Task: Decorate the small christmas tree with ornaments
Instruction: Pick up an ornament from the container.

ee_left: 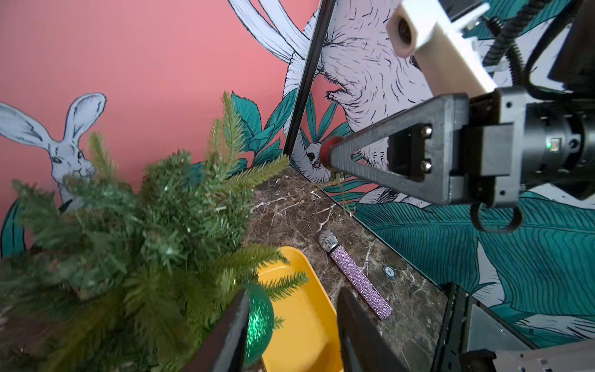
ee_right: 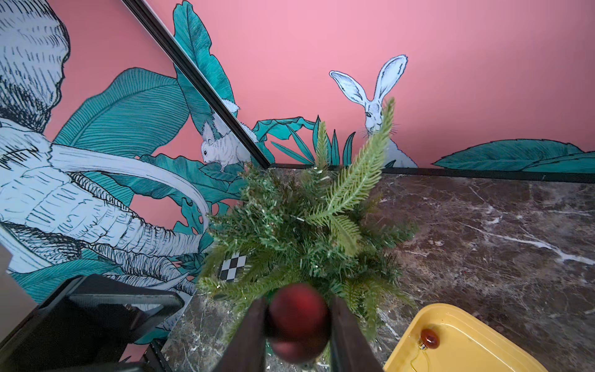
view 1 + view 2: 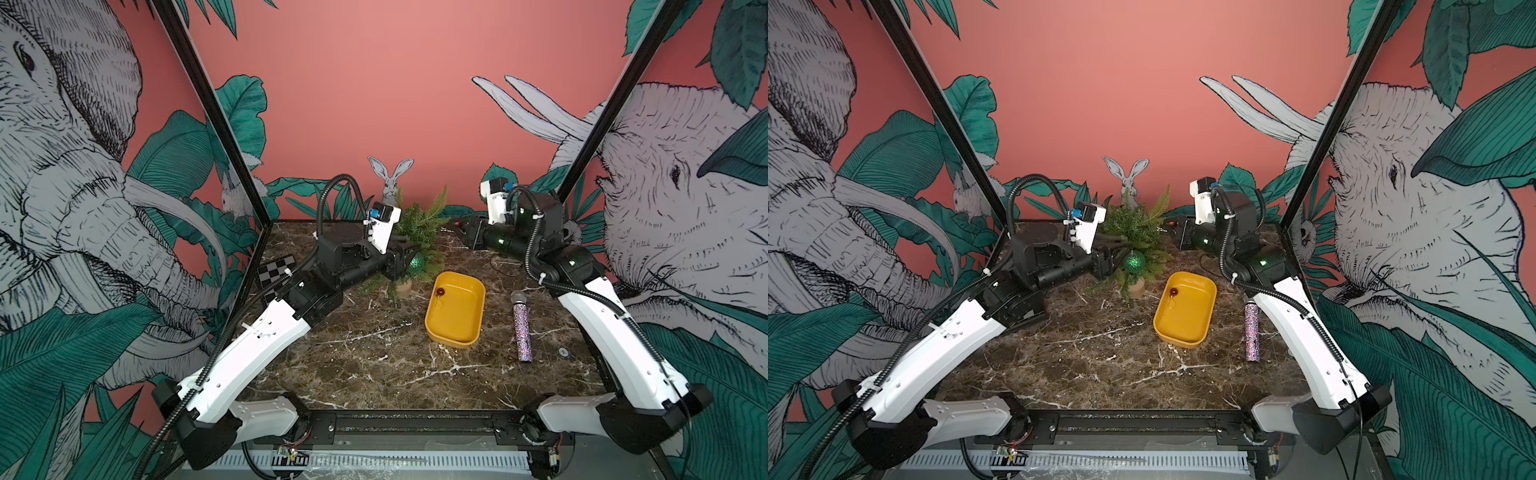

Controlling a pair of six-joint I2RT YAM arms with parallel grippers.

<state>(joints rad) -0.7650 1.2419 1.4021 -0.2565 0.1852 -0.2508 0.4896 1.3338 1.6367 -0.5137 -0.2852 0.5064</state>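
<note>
1. Your right gripper (image 2: 297, 302) is clenched on a red ball (image 2: 299, 322); the tree (image 2: 299, 225) stands just ahead of it.
2. Your left gripper (image 1: 294, 293) is parted; the green ball (image 1: 259, 322) hangs just beside one finger.

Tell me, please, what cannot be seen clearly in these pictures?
- String of the green ball: lost among the tree needles, every view.
- Red ball in the right end effector: blurred, too near the right wrist camera.
- Tree pot: hidden under branches in both wrist views.
- Yellow tray: cut off by the edge, right wrist view.
- Microphone: head partly behind the right arm in a top view.
</note>
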